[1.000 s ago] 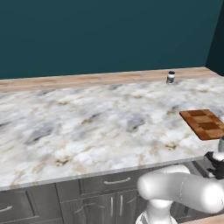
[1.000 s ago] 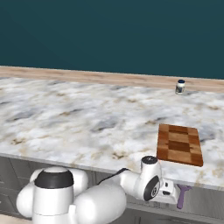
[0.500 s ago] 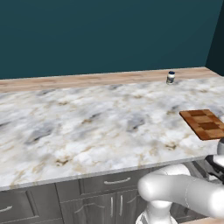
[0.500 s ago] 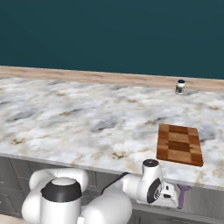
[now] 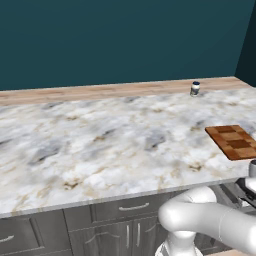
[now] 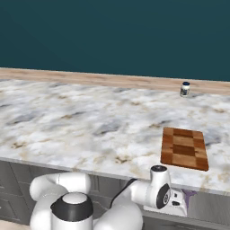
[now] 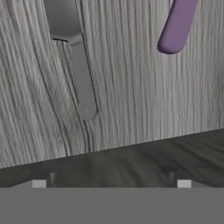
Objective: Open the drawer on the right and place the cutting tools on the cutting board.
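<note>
**Hand view: jaws spread over the drawer floor**

Hand view looks down onto the pale grey wood-grain floor of the drawer point(image 7: 131, 87). Two tools lie on it, well apart: a grey one point(image 7: 81, 74) with a wide metal part at the top edge and a slim handle, and a purple handle point(image 7: 177, 26) at the upper right, tilted. The gripper point(image 7: 111, 181) hangs above the floor with its two fingertips point(image 7: 39, 183) set wide apart, pinching nothing.

From the right base view, the arm reaches low below the counter point(image 6: 90, 121) edge, its hand at the open drawer, where a bit of purple tool point(image 6: 188, 194) shows just beside it. The board point(image 6: 184, 147) lies on the marble near the front edge, above the hand, with nothing on it. A small dark-capped jar point(image 6: 184, 89) stands far back by the wall.
</note>
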Robot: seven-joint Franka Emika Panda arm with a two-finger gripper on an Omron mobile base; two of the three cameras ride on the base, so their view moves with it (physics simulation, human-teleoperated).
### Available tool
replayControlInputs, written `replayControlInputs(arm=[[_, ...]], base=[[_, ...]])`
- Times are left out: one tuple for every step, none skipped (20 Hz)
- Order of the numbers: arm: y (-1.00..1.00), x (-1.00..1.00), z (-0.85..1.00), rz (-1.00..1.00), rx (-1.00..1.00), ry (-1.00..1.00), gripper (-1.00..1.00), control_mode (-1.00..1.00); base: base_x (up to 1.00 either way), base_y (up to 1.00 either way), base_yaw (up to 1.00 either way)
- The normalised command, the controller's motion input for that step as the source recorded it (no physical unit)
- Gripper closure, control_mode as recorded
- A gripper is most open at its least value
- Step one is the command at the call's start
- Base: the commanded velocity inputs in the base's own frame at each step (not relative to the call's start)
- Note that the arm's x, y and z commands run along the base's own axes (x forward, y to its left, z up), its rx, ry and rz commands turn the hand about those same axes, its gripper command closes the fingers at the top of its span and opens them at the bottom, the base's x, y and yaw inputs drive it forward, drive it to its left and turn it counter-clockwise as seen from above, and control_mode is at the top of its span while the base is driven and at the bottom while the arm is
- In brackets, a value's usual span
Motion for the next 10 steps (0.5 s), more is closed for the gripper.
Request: replayControlInputs(arm=[[-0.27,-0.28,0.0,0.0,0.0,0.05,-1.0,-1.0],[-0.31,-0.31,-0.04,0.0,0.0,0.05,-1.0,-1.0],[-0.3,-0.31,-0.04,0.0,0.0,0.05,-1.0,-1.0],[-0.33,-0.4,-0.05,0.0,0.0,0.05,-1.0,-1.0],[-0.34,-0.45,-0.05,0.0,0.0,0.03,-1.0,-1.0],[-0.34,-0.56,-0.04,0.0,0.0,0.0,-1.0,-1.0],[-0.37,-0.58,-0.04,0.0,0.0,0.01,-1.0,-1.0],[-0.36,-0.64,-0.03,0.0,0.0,0.0,-1.0,-1.0],[-0.37,-0.65,-0.06,0.0,0.0,0.0,-1.0,-1.0],[-0.39,-0.64,-0.03,0.0,0.0,0.0,-1.0,-1.0]], base=[[0.0,0.0,0.0],[0.0,0.0,0.0],[0.0,0.0,0.0],[0.0,0.0,0.0],[0.0,0.0,0.0],[0.0,0.0,0.0],[0.0,0.0,0.0],[0.0,0.0,0.0],[0.0,0.0,0.0],[0.0,0.0,0.0]])
